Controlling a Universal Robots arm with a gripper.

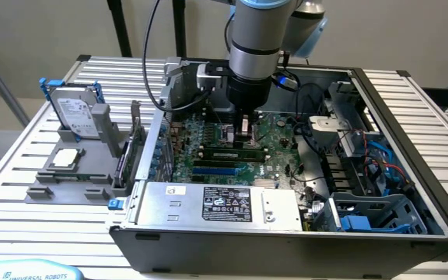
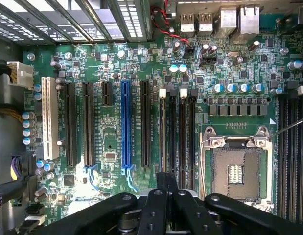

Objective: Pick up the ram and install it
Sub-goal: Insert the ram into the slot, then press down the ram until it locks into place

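Case walls [image 1: 399, 116] and cables [image 1: 305, 125] crowd the motherboard [image 1: 208, 146], open from above.

— What sort of place is this?
— Probably a robotics lab: an open computer case [image 1: 286, 233] sits on a slatted aluminium table [image 1: 30, 192], with a parts fixture [image 1: 72, 169] at the exterior view's left.
— And behind?
— Plain wall, black posts.

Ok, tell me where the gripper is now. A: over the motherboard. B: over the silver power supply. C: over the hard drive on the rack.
A: the exterior view shows the gripper hanging directly above the green motherboard.
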